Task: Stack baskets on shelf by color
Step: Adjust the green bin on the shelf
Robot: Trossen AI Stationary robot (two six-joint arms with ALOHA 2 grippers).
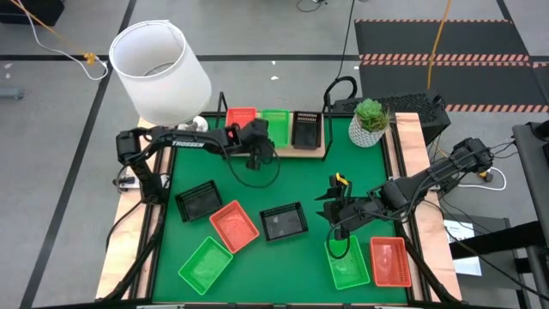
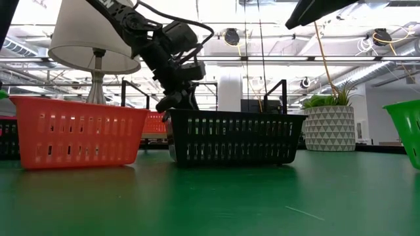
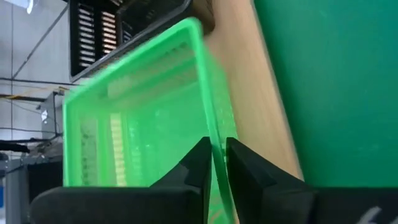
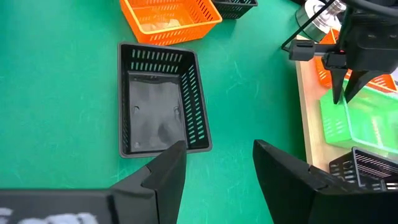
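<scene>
The shelf (image 1: 319, 151) is a light-wood board at the table's far side. It carries a red basket (image 1: 241, 116), a green basket (image 1: 277, 122) and a black basket (image 1: 307, 129). My left gripper (image 1: 261, 142) stands over the board and is shut on the green basket (image 3: 137, 118). My right gripper (image 4: 217, 146) is open and hovers right of centre, pointing at a black basket (image 4: 160, 99) on the mat. More baskets lie on the mat: black (image 1: 199, 202), red (image 1: 234, 225), green (image 1: 206, 263), green (image 1: 347, 262) and red (image 1: 390, 262). My left gripper pinches the green basket's near side wall (image 3: 210, 124) at its rim, one finger inside the basket and one outside. The fingers (image 4: 341, 93) come from above, pointing down. The basket stays over the shelf board; whether it rests on it or hangs just above, I cannot tell.
A white lamp (image 1: 161, 64) stands at the far left corner and a potted plant (image 1: 370, 122) to the right of the shelf. In the low view a red basket (image 2: 75, 131) and a black basket (image 2: 230, 134) stand in front of the shelf.
</scene>
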